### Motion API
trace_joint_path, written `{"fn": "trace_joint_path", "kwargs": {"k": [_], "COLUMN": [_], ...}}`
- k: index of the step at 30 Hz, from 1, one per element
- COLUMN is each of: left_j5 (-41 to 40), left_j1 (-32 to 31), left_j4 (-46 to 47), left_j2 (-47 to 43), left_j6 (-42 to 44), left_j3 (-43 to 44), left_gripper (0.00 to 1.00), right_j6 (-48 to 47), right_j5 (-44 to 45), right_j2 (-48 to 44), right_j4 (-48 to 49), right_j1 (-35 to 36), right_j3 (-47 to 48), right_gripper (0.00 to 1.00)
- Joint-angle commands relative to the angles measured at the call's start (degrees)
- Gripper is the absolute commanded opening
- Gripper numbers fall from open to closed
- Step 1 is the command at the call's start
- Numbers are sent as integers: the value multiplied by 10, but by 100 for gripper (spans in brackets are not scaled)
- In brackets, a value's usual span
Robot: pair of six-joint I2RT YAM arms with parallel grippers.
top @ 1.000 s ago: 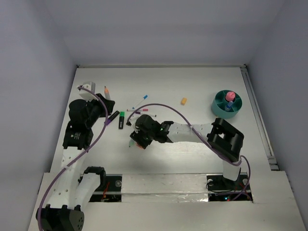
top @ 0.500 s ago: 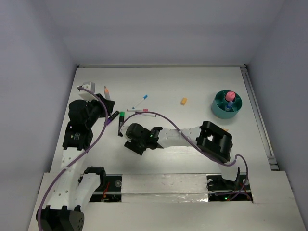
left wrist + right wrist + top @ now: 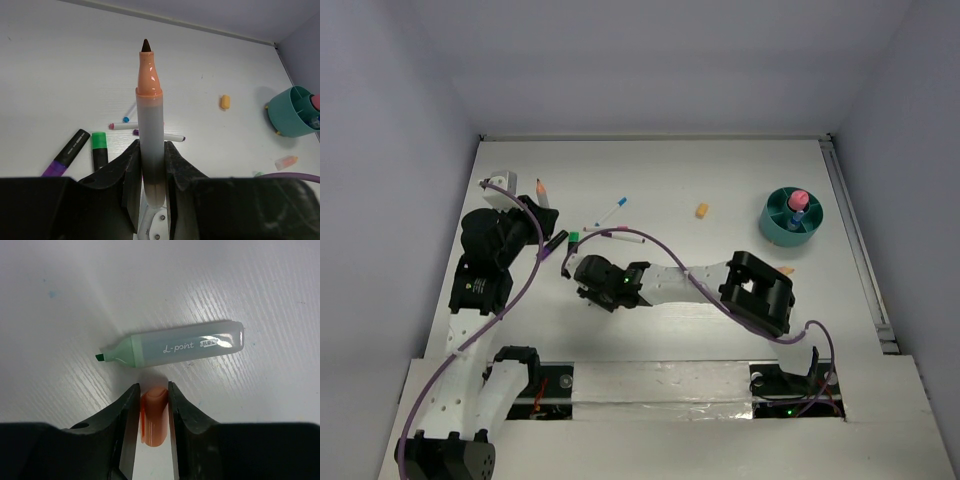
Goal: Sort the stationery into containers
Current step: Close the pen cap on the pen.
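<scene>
Right gripper [image 3: 152, 389] shifting further left, pinching orange cap [image 3: 152, 417], nearing uncapped green highlighter [image 3: 185, 347]. Left gripper [image 3: 151, 146] clamping orange-tipped marker [image 3: 150, 100] upright. Probably heading toward capping, not yet binning.

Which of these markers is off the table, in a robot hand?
The grey marker with the orange neck and dark tip, clamped in the left hand. The green-capped marker and the pale green highlighter lie on the table.

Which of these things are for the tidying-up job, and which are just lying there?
For the job: teal holder, orange-tipped marker in the left gripper, pale green highlighter, orange piece in the right gripper, orange eraser.
Just there: purple cable, shiny strip.
</scene>
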Motion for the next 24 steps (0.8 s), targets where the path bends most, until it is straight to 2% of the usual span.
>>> {"fn": "trace_joint_path", "kwargs": {"k": [1, 5, 10, 14, 16, 17, 20, 24], "left_j5": [9, 10, 13, 13, 12, 13, 14, 29], "left_j1": [3, 3, 3, 3, 3, 3, 3, 3], "left_j4": [24, 24, 25, 26, 26, 26, 27, 34], "left_j2": [-5, -4, -4, -4, -4, -4, -4, 3], "left_j6": [-5, -5, -6, -6, -6, -6, -6, -10], "left_j3": [20, 20, 19, 19, 19, 19, 18, 17], "left_gripper": [0, 0, 0, 0, 0, 0, 0, 0], "right_j6": [11, 11, 29, 35, 39, 43, 58, 77], "right_j5": [20, 18, 13, 12, 12, 13, 12, 13], "right_j2": [8, -3, -10, -5, -5, -7, -30, -94], "right_j4": [-49, -61, -63, -73, -75, -75, -65, -43], "right_j1": [3, 3, 3, 3, 3, 3, 3, 3], "right_j3": [9, 9, 3, 5, 5, 3, -10, -33], "right_gripper": [32, 43, 43, 39, 31, 20, 4, 0]}}
